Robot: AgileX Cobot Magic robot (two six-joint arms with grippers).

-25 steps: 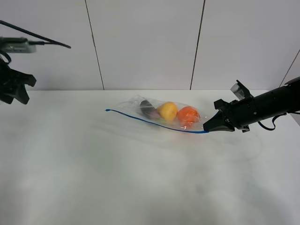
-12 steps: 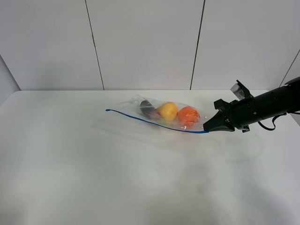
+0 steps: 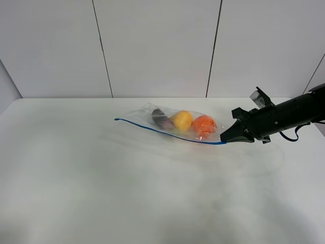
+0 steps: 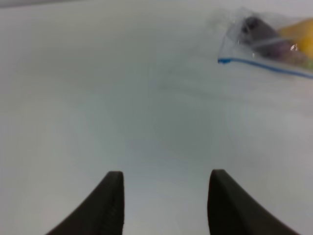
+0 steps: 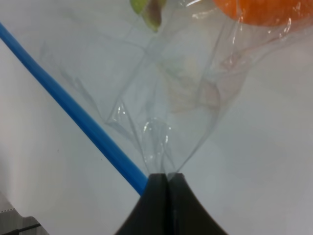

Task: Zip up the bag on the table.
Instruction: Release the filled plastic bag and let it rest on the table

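Note:
The clear bag [image 3: 172, 123] lies on the white table [image 3: 101, 193], with an eggplant, a yellow pear and an orange showing through it. Its blue zipper strip [image 3: 167, 133] runs along the near edge. My right gripper [image 3: 226, 139] is shut on the bag's right corner, right at the end of the strip. In the right wrist view the closed right gripper [image 5: 165, 178] pinches crinkled plastic beside the blue strip [image 5: 73, 110]. My left gripper [image 4: 166, 196] is open with nothing between its fingers, hovering over bare table well away from the bag [image 4: 274, 39]. The left arm is outside the exterior high view.
White wall panels [image 3: 157, 46] stand behind the table's far edge. The table's rounded corner [image 3: 12, 104] shows at the far left. Only the bag lies on the tabletop.
The left arm, seen a second ago at the far left edge of the exterior high view, has withdrawn out of that view. The right gripper and the bag have not moved.

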